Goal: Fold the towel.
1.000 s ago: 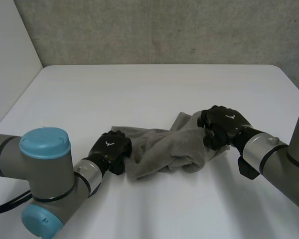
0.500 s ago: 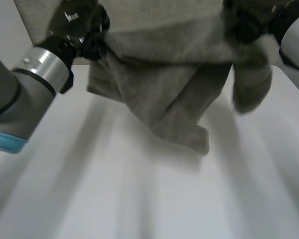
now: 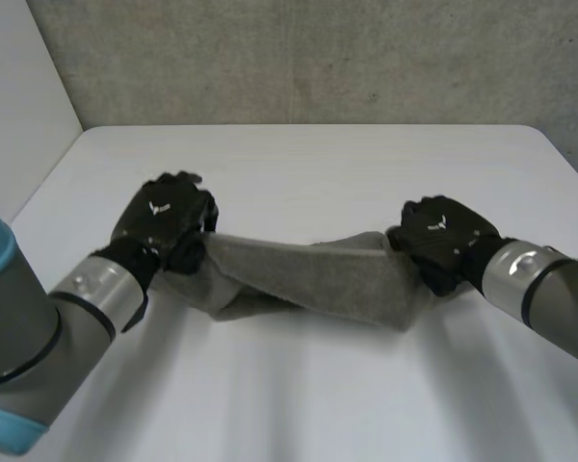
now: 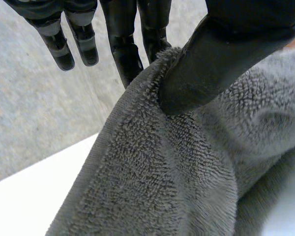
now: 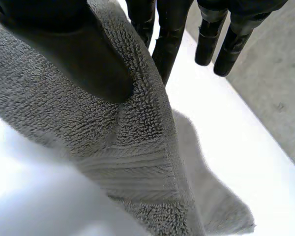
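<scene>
- Head view: grey towel [image 3: 308, 279] is drawn into a long band across the middle of the white table [image 3: 318, 164], running from 9 to 3 o'clock.
- Left hand [image 3: 164, 217] is at the towel's 9 o'clock end. In the left wrist view its thumb pinches the hemmed edge against the fingers.
- Right hand [image 3: 438, 236] is at the 3 o'clock end. In the right wrist view its thumb clamps the towel edge against the fingers, and the other fingers are straight, off the cloth.
- Concrete wall [image 3: 318, 58] stands behind the table at 12 o'clock.
</scene>
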### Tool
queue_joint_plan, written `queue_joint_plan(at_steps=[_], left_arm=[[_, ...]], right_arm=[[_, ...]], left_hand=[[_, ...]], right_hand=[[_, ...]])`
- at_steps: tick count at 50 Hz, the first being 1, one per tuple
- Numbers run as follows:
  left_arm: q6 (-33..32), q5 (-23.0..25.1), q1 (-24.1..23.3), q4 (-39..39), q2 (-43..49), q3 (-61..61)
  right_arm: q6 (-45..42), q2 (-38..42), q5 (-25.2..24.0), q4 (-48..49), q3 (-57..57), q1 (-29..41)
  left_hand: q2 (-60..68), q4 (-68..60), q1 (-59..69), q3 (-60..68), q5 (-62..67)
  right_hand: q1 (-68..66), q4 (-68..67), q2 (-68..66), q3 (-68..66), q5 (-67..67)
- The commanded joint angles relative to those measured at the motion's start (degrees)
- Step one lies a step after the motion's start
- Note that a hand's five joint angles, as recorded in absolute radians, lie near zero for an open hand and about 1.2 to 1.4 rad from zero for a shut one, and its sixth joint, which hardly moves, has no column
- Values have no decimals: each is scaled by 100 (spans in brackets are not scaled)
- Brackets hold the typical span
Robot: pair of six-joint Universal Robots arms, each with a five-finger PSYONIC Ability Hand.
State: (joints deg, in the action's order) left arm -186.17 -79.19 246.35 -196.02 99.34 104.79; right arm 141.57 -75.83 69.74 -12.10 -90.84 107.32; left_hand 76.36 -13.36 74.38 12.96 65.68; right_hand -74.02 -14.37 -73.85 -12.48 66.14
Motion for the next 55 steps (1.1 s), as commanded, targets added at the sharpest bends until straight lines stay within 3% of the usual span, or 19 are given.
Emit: queue_joint_plan(at_steps=[1,3,6,20,25,34,39,41,42,43,48,53,55], left_arm=[[-174,0,-200,3,50,401],[-174,0,-280,3,111,437],[-192,-9,-403,11,200,463],[-200,-9,-254,20,174,630],[-192,-9,-210,20,182,613],[-192,-9,-113,20,200,551],[-192,-9,-69,20,200,525],[-183,-9,18,20,200,542],[-183,-9,18,20,200,542],[-183,-9,53,29,209,560],[-183,-9,97,20,226,604],[-183,-27,115,11,279,648],[-192,-44,106,-15,436,639]], right_arm=[[37,-266,-66,-109,-426,-220],[64,-266,-92,-257,-522,-273],[73,-257,-101,-424,-549,-316],[152,-239,-251,-575,-874,-914],[169,-204,-637,-294,-1347,-1265],[477,-195,-681,304,-1726,-1442],[758,-81,-681,691,-1788,-1442],[872,94,-690,805,-1788,-1407],[872,95,-690,805,-1788,-1406],[890,121,-699,814,-1770,-1406],[899,60,-708,753,-1709,-1433],[916,-512,-708,709,-1691,-1494],[1065,-783,-725,709,-1674,-1634]], left_hand=[[364,336,562,-296,432],[364,336,562,-296,432],[364,336,562,-296,432],[364,336,562,-296,432],[364,336,562,-296,432],[364,336,562,-296,432],[364,336,562,-296,432],[364,336,562,-296,432],[364,336,562,-296,432],[364,336,562,-296,432],[364,336,562,-296,432],[165,336,362,-296,233],[-992,336,-794,-296,-924]], right_hand=[[826,437,809,248,-1037],[2838,437,2821,248,-3049],[3681,437,3664,248,-3893],[3837,437,3820,248,-4048],[3854,437,3837,248,-4065],[3955,437,3938,248,-4166],[3349,437,3332,248,-3561],[1025,437,1008,248,-1236],[1011,437,994,248,-1222],[-388,437,-405,248,176],[-598,437,-615,248,386],[-598,437,-615,248,386],[-598,437,-615,248,386]])
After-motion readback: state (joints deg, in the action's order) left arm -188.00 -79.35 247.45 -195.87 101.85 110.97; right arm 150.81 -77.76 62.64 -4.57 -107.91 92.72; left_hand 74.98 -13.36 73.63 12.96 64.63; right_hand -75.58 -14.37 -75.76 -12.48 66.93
